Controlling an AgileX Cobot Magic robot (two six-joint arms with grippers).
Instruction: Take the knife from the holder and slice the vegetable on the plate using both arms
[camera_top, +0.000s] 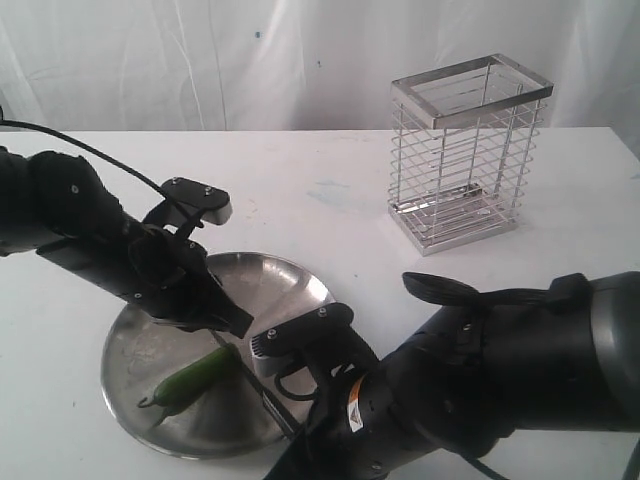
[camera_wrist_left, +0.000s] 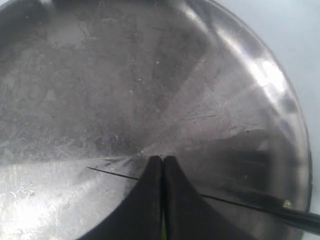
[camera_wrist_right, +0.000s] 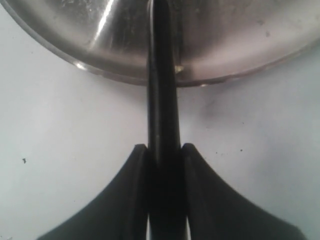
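The green vegetable (camera_top: 195, 378) lies on the steel plate (camera_top: 275, 285) near its front. My left gripper (camera_top: 232, 322) reaches down over the vegetable's upper end; its fingers (camera_wrist_left: 150, 200) are shut together, with only a green sliver showing through the gap between them. My right gripper (camera_wrist_right: 164, 147) is shut on the black handle of the knife (camera_wrist_right: 161, 75), which points over the plate's rim (camera_wrist_right: 225, 45). The thin blade (camera_wrist_left: 112, 173) crosses the plate (camera_wrist_left: 125, 75) under my left fingers and beside the vegetable's end (camera_top: 268, 398). The wire holder (camera_top: 468, 150) stands with nothing in it.
The holder sits at the back right of the white table (camera_top: 330, 200), well away from both arms. My bulky right arm (camera_top: 500, 370) fills the front right corner. A white curtain hangs behind the table.
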